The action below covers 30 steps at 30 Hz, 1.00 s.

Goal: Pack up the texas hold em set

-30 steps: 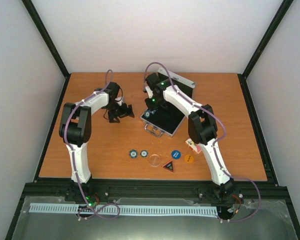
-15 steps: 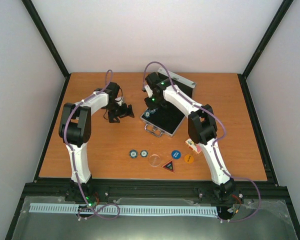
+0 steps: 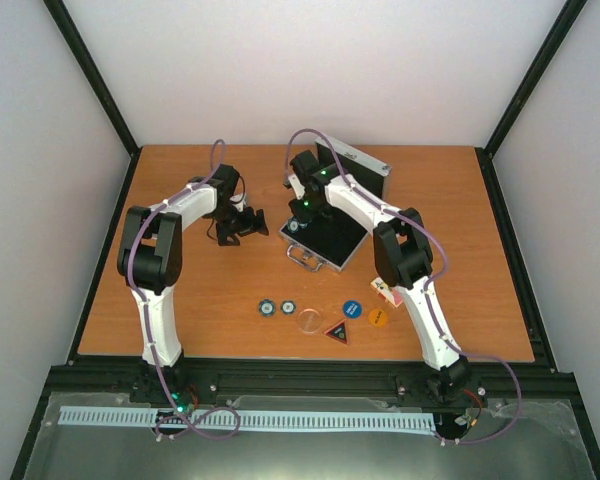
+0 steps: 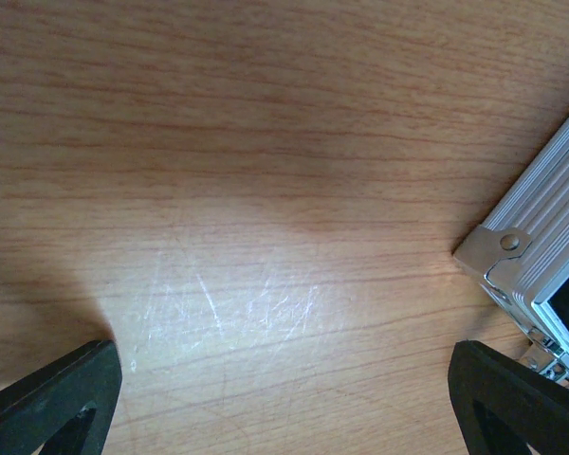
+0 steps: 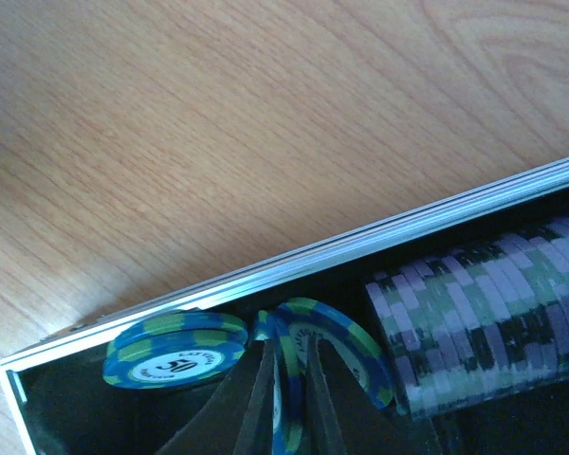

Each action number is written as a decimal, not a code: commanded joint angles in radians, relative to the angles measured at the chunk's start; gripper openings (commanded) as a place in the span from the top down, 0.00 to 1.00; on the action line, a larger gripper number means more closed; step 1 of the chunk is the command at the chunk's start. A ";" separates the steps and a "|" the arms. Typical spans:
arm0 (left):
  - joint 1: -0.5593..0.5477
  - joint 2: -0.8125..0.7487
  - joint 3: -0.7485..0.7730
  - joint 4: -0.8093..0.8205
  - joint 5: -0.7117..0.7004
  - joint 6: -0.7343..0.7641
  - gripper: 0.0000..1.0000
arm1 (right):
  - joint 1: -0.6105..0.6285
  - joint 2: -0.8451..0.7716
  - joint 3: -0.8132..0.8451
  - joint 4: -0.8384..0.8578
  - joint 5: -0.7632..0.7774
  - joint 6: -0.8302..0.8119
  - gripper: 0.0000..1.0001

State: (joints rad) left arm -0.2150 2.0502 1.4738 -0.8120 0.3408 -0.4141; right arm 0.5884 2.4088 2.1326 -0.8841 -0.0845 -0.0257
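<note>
The silver case [image 3: 332, 246] lies open at the table's middle back, its lid [image 3: 358, 163] raised. My right gripper [image 3: 301, 213] reaches into the case's left end. In the right wrist view it [image 5: 287, 368] is starting to open around a blue-green chip [image 5: 289, 417] on edge. Two more such chips lie stacked to its left, another leans to its right, and a row of grey-green chips [image 5: 493, 322] fills the slot beyond. My left gripper [image 3: 242, 225] is open and empty over bare wood left of the case corner [image 4: 541, 237].
Near the front lie two blue chips [image 3: 266, 308], a clear disc [image 3: 309, 321], a triangular button [image 3: 338, 331], a blue round button [image 3: 352, 309] and an orange one [image 3: 378, 317]. The red-backed deck [image 3: 385, 293] lies partly behind the right arm.
My right arm has shifted slightly left over the case's left end. The left arm has not moved.
</note>
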 commanded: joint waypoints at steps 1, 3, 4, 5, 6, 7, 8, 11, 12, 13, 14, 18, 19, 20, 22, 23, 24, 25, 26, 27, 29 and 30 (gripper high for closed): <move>0.011 0.036 -0.042 -0.017 -0.053 0.015 0.02 | -0.006 0.031 -0.005 0.011 0.034 -0.010 0.85; 0.011 0.035 -0.043 -0.016 -0.052 0.015 0.02 | -0.006 0.027 0.001 0.011 0.048 -0.008 0.76; 0.011 0.036 -0.043 -0.016 -0.052 0.015 0.02 | -0.006 0.024 0.003 0.010 0.058 -0.007 0.73; 0.011 0.036 -0.043 -0.017 -0.052 0.014 0.02 | -0.006 0.019 0.005 0.008 0.066 -0.005 0.71; 0.011 0.036 -0.041 -0.017 -0.051 0.013 0.02 | -0.006 0.013 0.006 0.007 0.071 -0.006 0.69; 0.011 0.036 -0.042 -0.017 -0.050 0.013 0.02 | -0.006 0.006 0.004 0.005 0.074 -0.005 0.68; 0.011 0.036 -0.042 -0.015 -0.049 0.012 0.02 | -0.006 0.000 0.003 0.004 0.076 -0.004 0.67; 0.011 0.036 -0.040 -0.015 -0.048 0.011 0.02 | -0.006 -0.019 -0.002 -0.001 0.082 -0.002 0.66; 0.011 0.036 -0.038 -0.015 -0.048 0.012 0.02 | -0.006 -0.025 -0.004 -0.002 0.087 -0.002 0.66; 0.011 0.034 -0.038 -0.015 -0.048 0.012 0.02 | -0.006 -0.032 -0.007 -0.001 0.092 -0.001 0.66; 0.011 0.034 -0.038 -0.014 -0.048 0.012 0.02 | -0.006 -0.040 -0.010 -0.001 0.096 0.000 0.65; 0.011 0.034 -0.039 -0.013 -0.048 0.011 0.02 | -0.006 -0.070 -0.013 0.002 0.112 0.003 0.59; 0.011 0.034 -0.038 -0.014 -0.047 0.012 0.02 | -0.004 -0.077 -0.010 0.002 0.118 0.005 0.57; 0.012 0.032 -0.039 -0.014 -0.048 0.012 0.02 | -0.005 -0.083 -0.008 0.001 0.123 0.007 0.55; 0.011 0.033 -0.038 -0.014 -0.048 0.012 0.02 | -0.004 -0.096 0.000 0.001 0.130 0.012 0.51; 0.011 0.033 -0.037 -0.013 -0.048 0.012 0.02 | -0.004 -0.101 0.004 -0.001 0.129 0.012 0.50; 0.011 0.032 -0.036 -0.014 -0.047 0.012 0.02 | -0.004 -0.105 0.013 -0.009 0.125 0.013 0.50; 0.012 0.033 -0.035 -0.013 -0.046 0.011 0.02 | -0.003 -0.105 0.024 -0.021 0.113 0.013 0.50; 0.012 0.032 -0.036 -0.014 -0.046 0.011 0.02 | -0.001 -0.105 0.038 -0.033 0.093 0.016 0.50; 0.011 0.030 -0.035 -0.013 -0.047 0.012 0.02 | 0.000 -0.106 0.044 -0.046 0.071 0.018 0.50; 0.012 0.030 -0.036 -0.013 -0.048 0.012 0.02 | 0.006 -0.112 0.044 -0.071 0.024 0.034 0.49; 0.011 0.031 -0.038 -0.012 -0.049 0.011 0.02 | 0.010 -0.115 0.044 -0.081 0.001 0.043 0.47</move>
State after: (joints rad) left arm -0.2150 2.0495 1.4723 -0.8101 0.3412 -0.4141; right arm 0.5880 2.3428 2.1513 -0.9089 -0.0109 -0.0120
